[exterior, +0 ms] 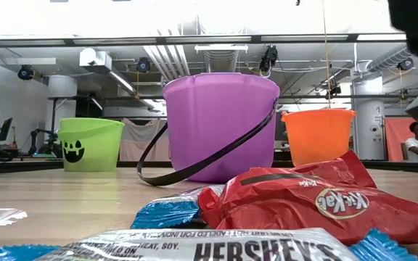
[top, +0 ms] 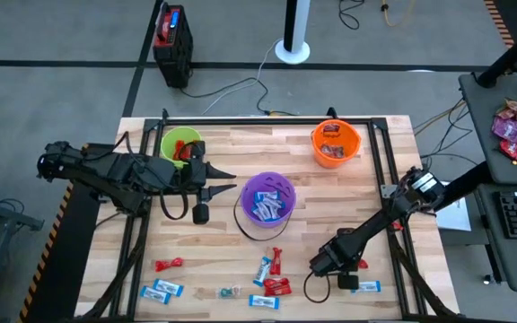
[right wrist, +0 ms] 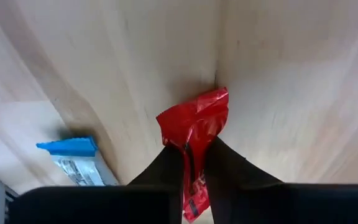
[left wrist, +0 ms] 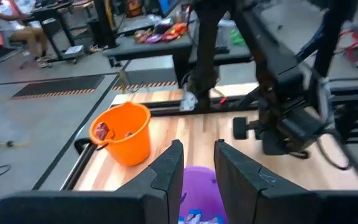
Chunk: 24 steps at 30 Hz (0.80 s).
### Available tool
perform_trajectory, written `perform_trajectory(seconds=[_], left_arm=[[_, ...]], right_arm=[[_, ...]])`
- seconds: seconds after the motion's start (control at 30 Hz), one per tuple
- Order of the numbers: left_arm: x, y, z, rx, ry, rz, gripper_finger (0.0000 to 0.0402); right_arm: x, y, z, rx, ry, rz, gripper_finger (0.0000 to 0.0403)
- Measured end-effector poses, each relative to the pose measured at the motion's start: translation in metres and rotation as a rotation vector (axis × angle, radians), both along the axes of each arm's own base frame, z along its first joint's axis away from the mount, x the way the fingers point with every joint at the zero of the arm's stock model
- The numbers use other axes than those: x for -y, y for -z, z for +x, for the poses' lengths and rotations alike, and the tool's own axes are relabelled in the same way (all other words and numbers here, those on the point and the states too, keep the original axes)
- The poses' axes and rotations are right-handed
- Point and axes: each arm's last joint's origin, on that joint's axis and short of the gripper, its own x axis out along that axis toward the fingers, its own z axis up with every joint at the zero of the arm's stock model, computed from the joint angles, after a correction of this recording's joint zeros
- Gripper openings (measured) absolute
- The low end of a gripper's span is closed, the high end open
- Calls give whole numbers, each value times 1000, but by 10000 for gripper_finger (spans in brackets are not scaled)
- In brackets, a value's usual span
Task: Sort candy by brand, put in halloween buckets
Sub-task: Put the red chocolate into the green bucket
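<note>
I see the right gripper point(right wrist: 193, 163) low over the near right part of the table point(top: 366, 193), its fingers clenched on a red-wrapped candy point(right wrist: 193, 134) that stands up between them, with bare wood behind it. A blue-and-white candy point(right wrist: 74, 158) lies flat on the boards just beside that grip. The left gripper point(left wrist: 196, 163) hangs above the table between the lime green bucket point(top: 180, 144) and the purple bucket point(top: 268, 201), pointing toward the purple one; its fingers stand narrowly apart with nothing between them. In the high view, the purple bucket sits mid-table with blue-wrapped pieces inside and its black handle point(top: 245, 229) lying down toward the near side. The orange bucket point(top: 336, 142) stands at the far right and holds dark and red pieces. Loose candy remains along the near edge: a red piece point(top: 169, 264) at the left, blue pieces point(top: 162, 289) beside it, and a mixed red and blue cluster point(top: 272, 276) near the middle.
</note>
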Motion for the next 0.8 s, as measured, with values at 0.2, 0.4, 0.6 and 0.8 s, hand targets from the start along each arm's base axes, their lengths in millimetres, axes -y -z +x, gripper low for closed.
perform_trajectory(seconds=[0.2,0.4,0.6,0.8], left_arm=[[-7,-23,-32,110,119,-70,74],[-11,-29,-53,171,182,-139,74],[-2,4,-34,202,277,-271,74],[1,43,-9,315,308,-435,74]], right_arm=[[9,-64,-8,185,220,-1,30],[31,-157,-1,839,446,195,30],[71,-230,14,1576,436,196,30],[93,-254,43,1896,229,211,30]])
